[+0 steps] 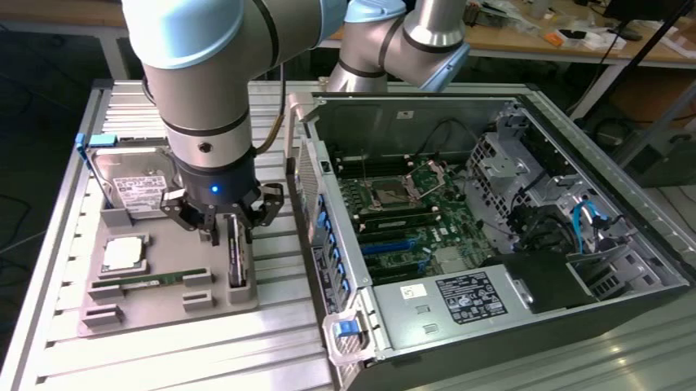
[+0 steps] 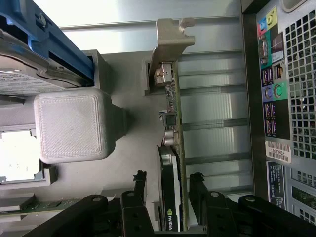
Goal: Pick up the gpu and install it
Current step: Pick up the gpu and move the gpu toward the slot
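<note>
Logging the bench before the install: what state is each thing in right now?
pincer: open, straddling the gpu, not gripping it
gpu: standing on edge in the gray tray
computer case: side open, motherboard exposed
hard drive: standing upright in the tray
memory stick: standing on edge in the tray

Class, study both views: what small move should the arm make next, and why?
Probably close the claw on the gpu: its open fingers stand on either side of it, and it sits on edge in the tray, not yet gripped.
</note>
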`<state>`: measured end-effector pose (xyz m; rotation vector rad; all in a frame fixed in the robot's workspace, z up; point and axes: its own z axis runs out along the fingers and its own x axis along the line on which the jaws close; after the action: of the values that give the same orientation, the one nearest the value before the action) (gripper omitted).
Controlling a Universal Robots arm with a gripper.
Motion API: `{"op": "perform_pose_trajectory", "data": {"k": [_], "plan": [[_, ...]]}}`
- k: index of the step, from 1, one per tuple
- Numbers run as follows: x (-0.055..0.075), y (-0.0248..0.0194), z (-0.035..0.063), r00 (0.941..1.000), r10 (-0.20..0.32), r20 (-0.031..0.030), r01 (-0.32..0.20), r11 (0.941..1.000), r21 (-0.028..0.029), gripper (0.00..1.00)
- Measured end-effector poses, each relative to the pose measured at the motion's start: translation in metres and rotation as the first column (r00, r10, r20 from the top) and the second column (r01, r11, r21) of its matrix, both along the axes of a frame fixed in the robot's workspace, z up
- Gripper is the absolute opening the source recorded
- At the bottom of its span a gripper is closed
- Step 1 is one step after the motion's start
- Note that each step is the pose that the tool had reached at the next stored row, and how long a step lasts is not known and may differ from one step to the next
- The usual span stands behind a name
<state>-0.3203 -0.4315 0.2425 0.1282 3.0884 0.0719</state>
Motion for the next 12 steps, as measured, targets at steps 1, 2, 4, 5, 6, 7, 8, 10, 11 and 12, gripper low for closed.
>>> {"op": "perform_pose_trajectory", "data": {"k": [1,2,4,5,6,7,8,10,11,12], "plan": [[0.0000,0.0000,0.0000,1.0000,0.000,-0.0001,0.000,1.0000,-0.0001,0.46],[0.0000,0.0000,0.0000,1.0000,0.000,-0.0002,0.000,1.0000,-0.0001,0.46],[0.0000,0.0000,-0.0001,1.0000,0.000,-0.0002,0.000,1.0000,-0.0001,0.40],[0.0000,0.0000,-0.0002,1.0000,0.000,-0.0001,0.000,1.0000,0.0000,0.33],[0.0000,0.0000,-0.0002,1.0000,0.000,-0.0001,0.000,1.0000,-0.0001,0.33],[0.0000,0.0000,-0.0003,1.0000,0.000,0.0000,0.000,1.0000,0.0000,0.33],[0.0000,0.0000,-0.0003,1.0000,0.000,-0.0001,0.000,1.0000,0.0000,0.33],[0.0000,0.0000,-0.0003,1.0000,0.000,-0.0002,0.000,1.0000,-0.0001,0.31],[0.0000,0.0000,-0.0003,1.0000,0.000,-0.0001,0.000,1.0000,-0.0001,0.27],[0.0000,0.0000,-0.0003,1.0000,0.000,-0.0001,0.000,1.0000,-0.0001,0.27]]}}
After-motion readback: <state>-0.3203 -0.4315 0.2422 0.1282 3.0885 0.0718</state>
